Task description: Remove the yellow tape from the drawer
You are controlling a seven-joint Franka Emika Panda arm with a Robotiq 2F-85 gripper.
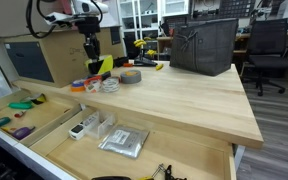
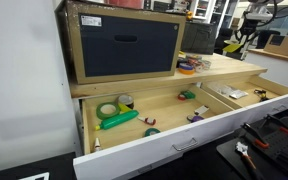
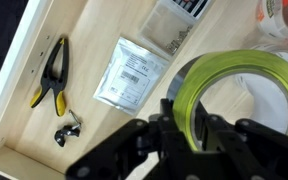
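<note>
My gripper point(image 3: 188, 113) is shut on the yellow tape point(image 3: 224, 60), with one finger inside the roll and one outside. The roll is held roughly flat in the jaws. In an exterior view the gripper point(image 1: 92, 50) holds the tape point(image 1: 102, 65) above the far left part of the wooden tabletop point(image 1: 184, 95), close to the drawer point(image 1: 189, 155). It also shows small and far off in an exterior view point(image 2: 240, 42). The light-wood drawer point(image 2: 184, 142) stands pulled open, with dividers and a white front edge. Its floor point(image 3: 89, 50) lies left of the held roll in the wrist view.
An orange roll point(image 1: 79, 86), a clear roll point(image 1: 109, 84) and a grey duct-tape roll point(image 1: 130, 76) lie on the tabletop under the gripper. A dark bin point(image 1: 202, 45) stands behind. The drawer holds a spring clamp point(image 3: 54, 75), a plastic packet point(image 3: 132, 72) and a green roll point(image 2: 107, 109).
</note>
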